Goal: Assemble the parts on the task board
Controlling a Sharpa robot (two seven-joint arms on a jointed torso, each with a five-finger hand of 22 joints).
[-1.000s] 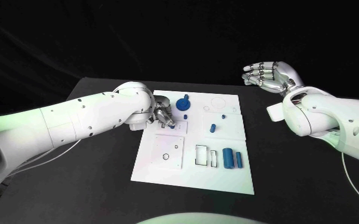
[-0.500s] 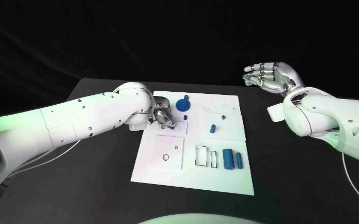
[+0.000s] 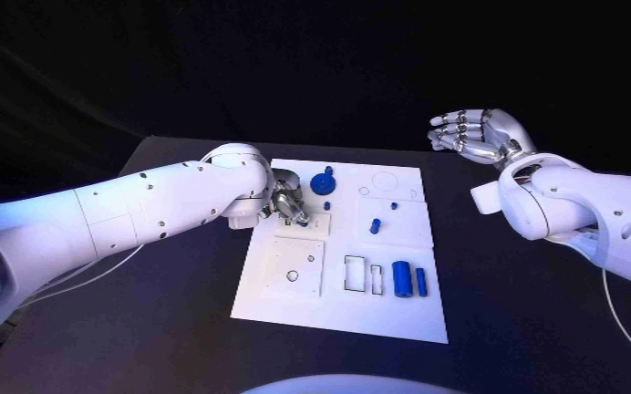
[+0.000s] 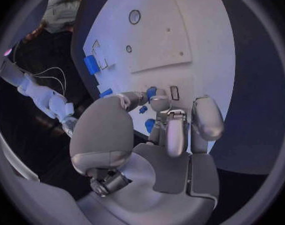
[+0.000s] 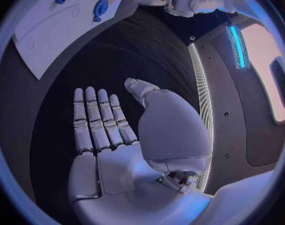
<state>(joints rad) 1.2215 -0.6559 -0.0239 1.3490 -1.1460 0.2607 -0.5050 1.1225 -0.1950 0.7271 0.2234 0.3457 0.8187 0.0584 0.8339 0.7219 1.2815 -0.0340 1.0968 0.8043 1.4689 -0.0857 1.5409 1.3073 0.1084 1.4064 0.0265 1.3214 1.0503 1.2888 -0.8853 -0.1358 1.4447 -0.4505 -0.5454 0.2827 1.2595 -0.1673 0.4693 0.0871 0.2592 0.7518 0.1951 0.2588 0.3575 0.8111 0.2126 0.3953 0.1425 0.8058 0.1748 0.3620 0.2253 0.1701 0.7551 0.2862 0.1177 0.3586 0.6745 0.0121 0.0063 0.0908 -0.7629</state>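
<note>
The white task board (image 3: 395,307) lies in the middle of the black table. My left hand (image 3: 289,204) is bent down over the board's far left part. In the left wrist view its thumb and fingertips (image 4: 160,103) close on a small blue part (image 4: 151,91) just above the board (image 4: 199,35), beside a small rectangular slot (image 4: 174,92). My right hand (image 3: 476,136) hangs open and raised beyond the board's far right corner, palm bare (image 5: 127,150). On the board sit a blue round knob (image 3: 322,182), a blue peg (image 3: 375,225) and two blue cylinders (image 3: 401,278).
A raised square plate (image 3: 294,266) with a small hole lies on the board's near left. Two rectangular slots (image 3: 355,271) are beside the cylinders. Black table (image 3: 526,321) surrounds the board on all sides. My left forearm (image 3: 145,212) stretches over the table's left side.
</note>
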